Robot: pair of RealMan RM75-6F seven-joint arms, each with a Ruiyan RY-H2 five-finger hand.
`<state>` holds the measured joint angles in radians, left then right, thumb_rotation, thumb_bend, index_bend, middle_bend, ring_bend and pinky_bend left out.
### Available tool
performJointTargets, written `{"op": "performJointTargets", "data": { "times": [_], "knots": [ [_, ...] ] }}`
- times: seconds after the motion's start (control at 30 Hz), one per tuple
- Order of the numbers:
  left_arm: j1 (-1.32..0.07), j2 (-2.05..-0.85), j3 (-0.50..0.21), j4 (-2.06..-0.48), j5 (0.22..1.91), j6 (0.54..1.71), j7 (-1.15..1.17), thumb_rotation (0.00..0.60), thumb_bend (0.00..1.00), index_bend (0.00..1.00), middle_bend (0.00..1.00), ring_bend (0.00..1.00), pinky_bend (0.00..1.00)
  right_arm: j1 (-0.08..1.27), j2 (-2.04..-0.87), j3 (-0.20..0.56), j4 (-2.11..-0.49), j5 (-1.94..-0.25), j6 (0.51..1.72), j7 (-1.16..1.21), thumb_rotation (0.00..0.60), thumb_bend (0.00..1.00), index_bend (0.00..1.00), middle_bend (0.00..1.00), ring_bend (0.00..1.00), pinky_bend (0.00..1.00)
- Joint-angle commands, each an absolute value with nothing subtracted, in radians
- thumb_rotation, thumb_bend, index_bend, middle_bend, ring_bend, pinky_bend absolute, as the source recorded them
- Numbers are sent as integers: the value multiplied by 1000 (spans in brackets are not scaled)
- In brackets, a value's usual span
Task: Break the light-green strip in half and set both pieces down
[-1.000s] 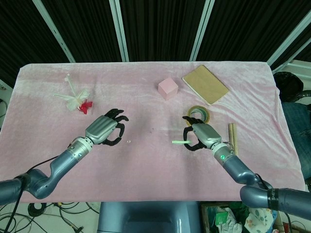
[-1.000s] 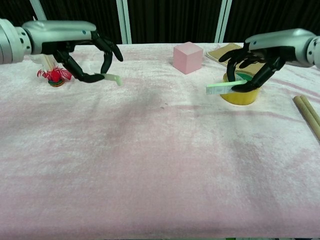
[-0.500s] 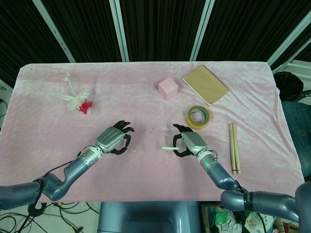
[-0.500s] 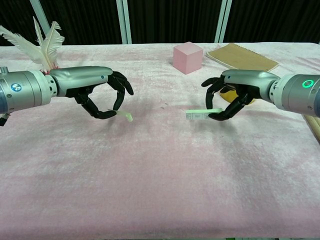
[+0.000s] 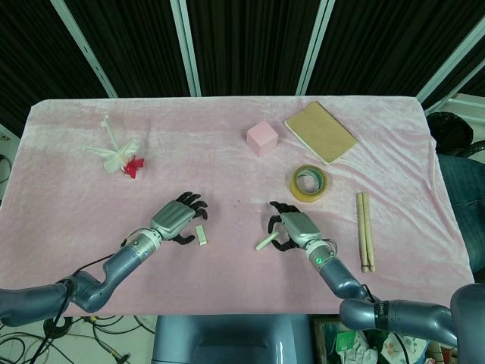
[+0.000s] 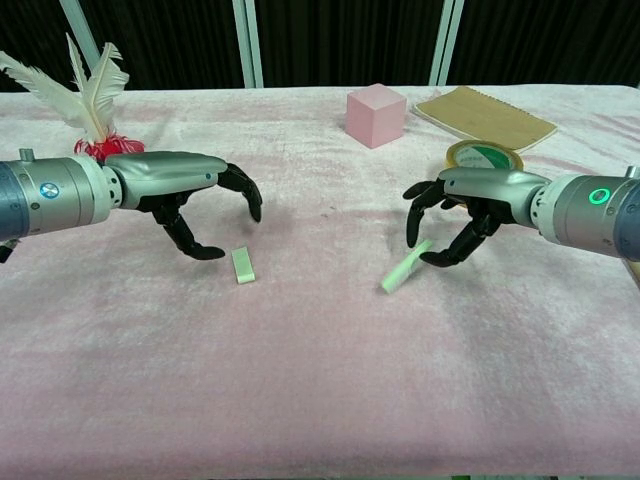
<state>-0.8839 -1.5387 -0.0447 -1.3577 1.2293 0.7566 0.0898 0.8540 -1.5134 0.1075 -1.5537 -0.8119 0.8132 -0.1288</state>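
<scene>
The left piece of the light-green strip has left its hand since half a second ago. The left piece now lies flat on the counter, just right of the left hand, whose fingers are apart and hold nothing. The right piece slants down to the cloth just left of the right hand; its far end sits at the fingertips, and contact there cannot be told. Judged from this, the task is nearly complete; only withdrawal remains, after the right piece's release if it is still held. The counter carries a pink cloth, with dark curtains behind.
</scene>
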Motion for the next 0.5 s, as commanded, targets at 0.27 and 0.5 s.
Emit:
{"op": "performJointTargets", "data": {
  "times": [0.27, 0.5],
  "knots": [
    [-891, -1457, -112, -1476, 1148, 774, 140, 600, 137, 109, 62, 0, 0, 840, -1440, 153, -1613, -748, 851, -134, 600, 120, 2, 0, 0, 46],
    [-886, -1335, -184, -1593, 1148, 842, 143, 600, 138, 134, 65, 0, 0, 758, -1256, 186, -1686, -827, 930, -72, 600, 120, 0, 0, 0, 46]
  ]
}}
